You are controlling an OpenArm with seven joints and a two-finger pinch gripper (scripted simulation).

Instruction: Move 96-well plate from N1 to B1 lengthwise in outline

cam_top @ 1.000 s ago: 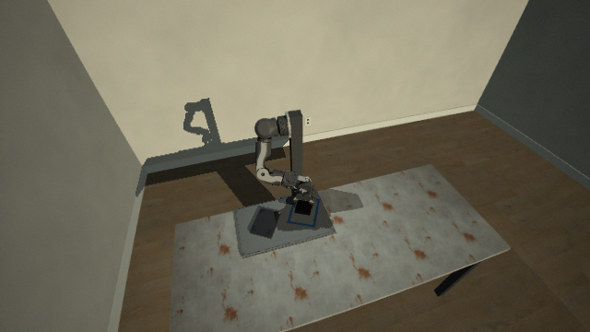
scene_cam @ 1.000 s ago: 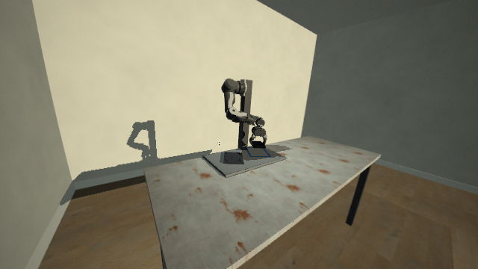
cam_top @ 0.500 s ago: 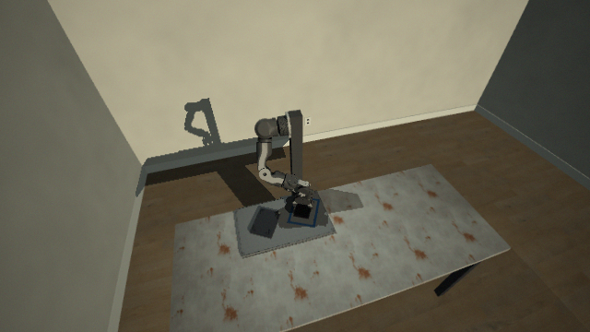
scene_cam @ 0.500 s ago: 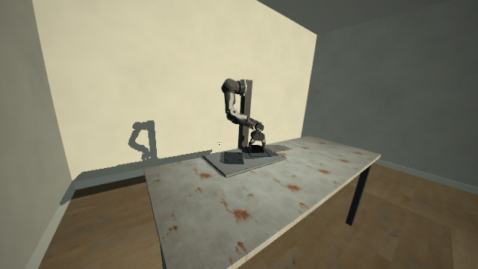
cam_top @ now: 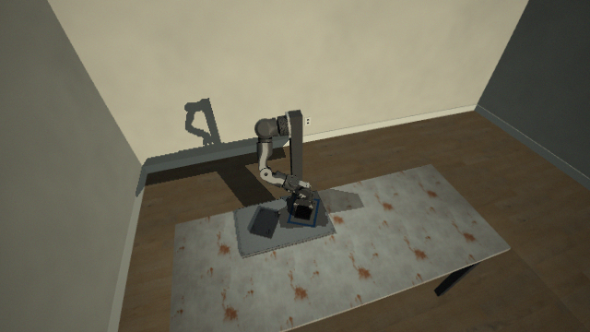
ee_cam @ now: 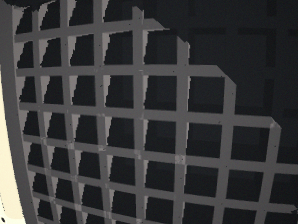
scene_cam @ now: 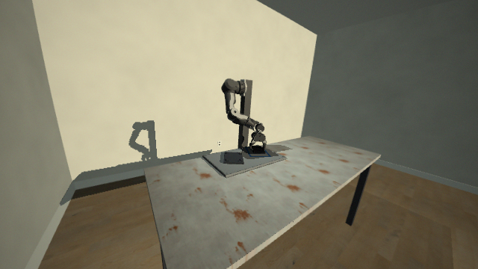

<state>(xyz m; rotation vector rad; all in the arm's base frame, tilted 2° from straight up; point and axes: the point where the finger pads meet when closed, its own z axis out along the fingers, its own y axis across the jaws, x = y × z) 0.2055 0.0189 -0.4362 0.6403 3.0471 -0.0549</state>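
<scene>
My gripper (cam_top: 302,201) is shut on the dark 96-well plate (cam_top: 304,210) and holds it low over the blue taped outline B1 (cam_top: 304,213) on the grey deck. In the exterior view the plate (scene_cam: 258,150) is right at the outline (scene_cam: 258,152), under the gripper (scene_cam: 258,143). I cannot tell whether the plate touches the deck. The wrist view is filled by the plate's grid of wells (ee_cam: 153,149). The dark plate nest N1 (cam_top: 265,222) stands empty to the left on the deck, and it also shows in the exterior view (scene_cam: 232,158).
The grey deck (cam_top: 282,226) lies on a rust-stained table (cam_top: 332,258). The arm's upright post (cam_top: 295,148) stands just behind the deck. The table's right edge and front edge are far from the gripper.
</scene>
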